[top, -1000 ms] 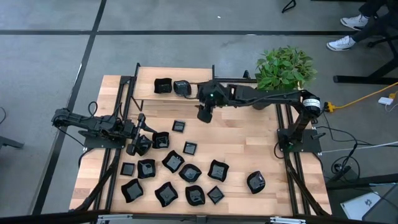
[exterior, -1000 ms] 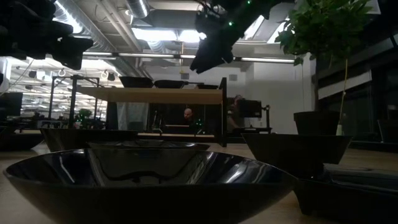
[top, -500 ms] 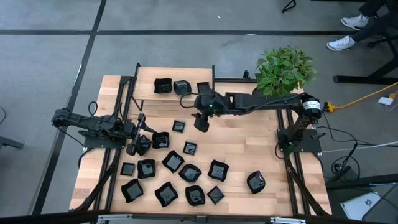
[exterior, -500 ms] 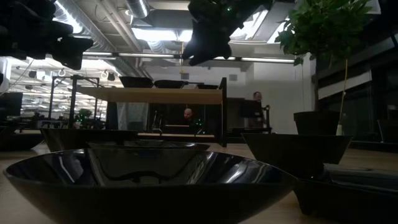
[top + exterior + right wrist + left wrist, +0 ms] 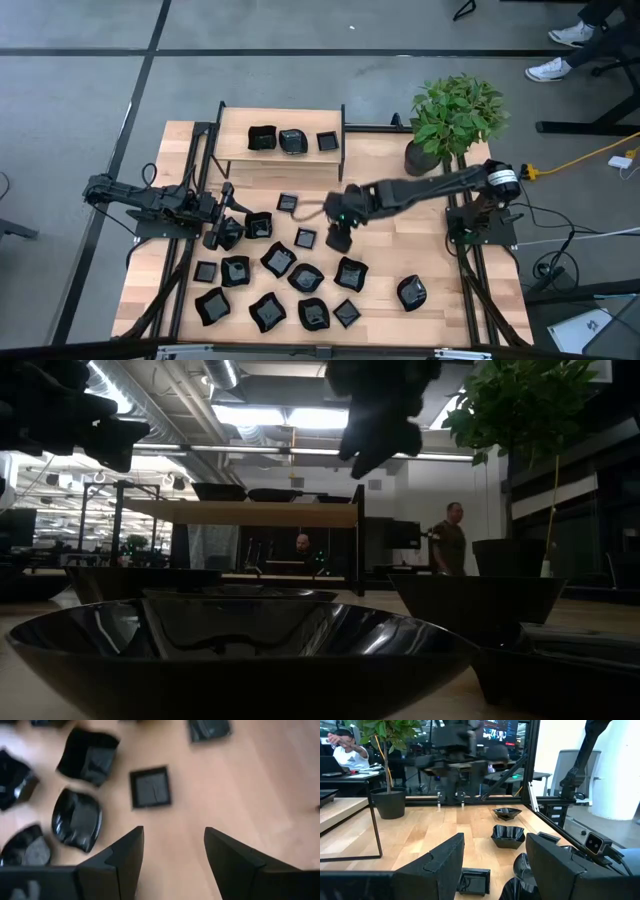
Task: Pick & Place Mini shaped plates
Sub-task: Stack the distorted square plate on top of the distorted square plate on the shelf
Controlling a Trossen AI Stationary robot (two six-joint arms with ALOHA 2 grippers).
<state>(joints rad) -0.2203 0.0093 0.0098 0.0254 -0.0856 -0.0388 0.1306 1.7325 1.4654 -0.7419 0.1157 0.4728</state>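
Observation:
Several mini shaped plates (image 5: 278, 262), small glossy black dishes, lie scattered flat on the wooden table's near half. Three more (image 5: 291, 140) rest on the raised shelf (image 5: 236, 122) at the far side. My right gripper (image 5: 338, 238) hangs open above the table's middle, tipped downward, with nothing between its fingers. In the right wrist view (image 5: 173, 830) a small square plate (image 5: 150, 786) lies beyond its fingertips. My left gripper (image 5: 215, 235) waits at the table's left, open and level (image 5: 495, 837), with plates close around it.
A potted plant (image 5: 455, 115) stands at the far right beside the right arm's base. The shelf's black frame posts (image 5: 344, 125) rise at the far side. Bare wood (image 5: 400, 215) lies right of the plates. A person (image 5: 452, 538) walks in the room behind.
My right gripper has come away from the shelf toward the table's near edge, sinking slightly and rolling and tipping further down as it went. It now hangs over the scattered plates. The third plate on the shelf has come into view behind it. The plates have not moved.

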